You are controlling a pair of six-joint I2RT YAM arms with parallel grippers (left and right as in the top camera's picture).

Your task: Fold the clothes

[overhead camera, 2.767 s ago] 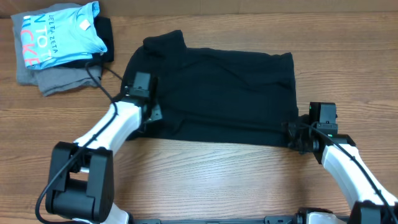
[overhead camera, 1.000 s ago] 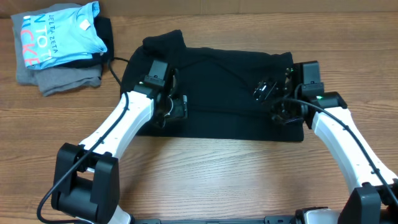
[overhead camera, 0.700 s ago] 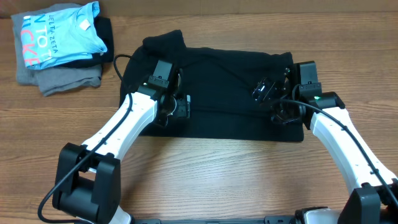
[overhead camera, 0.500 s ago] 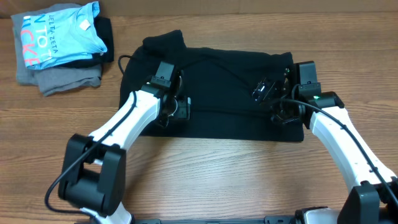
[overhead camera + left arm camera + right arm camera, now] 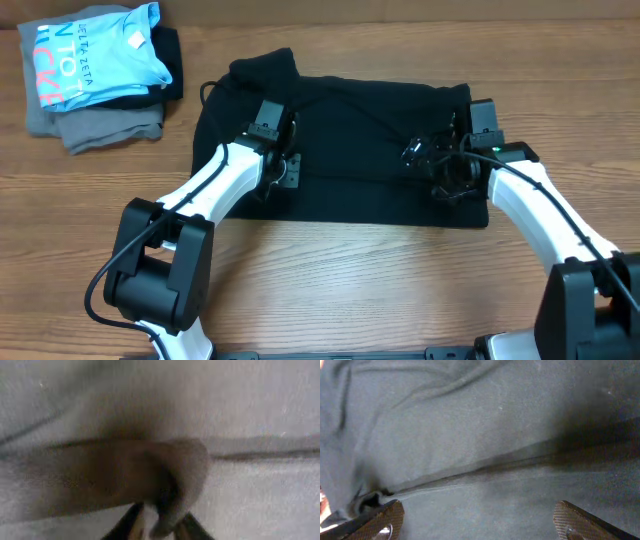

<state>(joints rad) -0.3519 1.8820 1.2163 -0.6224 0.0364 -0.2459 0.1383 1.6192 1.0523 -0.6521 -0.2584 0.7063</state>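
The clothes, a black T-shirt (image 5: 370,130), lie spread flat across the middle of the wooden table (image 5: 330,280), with the lower part folded up along a seam. My left gripper (image 5: 285,170) rests on the shirt's left part. In the left wrist view it (image 5: 157,530) is closing on a raised fold of the fabric (image 5: 175,485) between its fingers. My right gripper (image 5: 425,158) hovers over the shirt's right part. In the right wrist view it (image 5: 477,520) stands wide open, one finger (image 5: 380,517) at each side, with flat cloth (image 5: 470,435) and a seam line below.
A pile at the back left holds a light-blue shirt (image 5: 95,50) with pink and dark lettering on a grey folded garment (image 5: 100,125). A black cable (image 5: 205,95) loops from the left arm beside the T-shirt's left edge.
My left gripper has opened slightly from shut and is closing onto a fold of the black shirt and its arm has shifted slightly. The right gripper has drifted a little to the left, and has opened.
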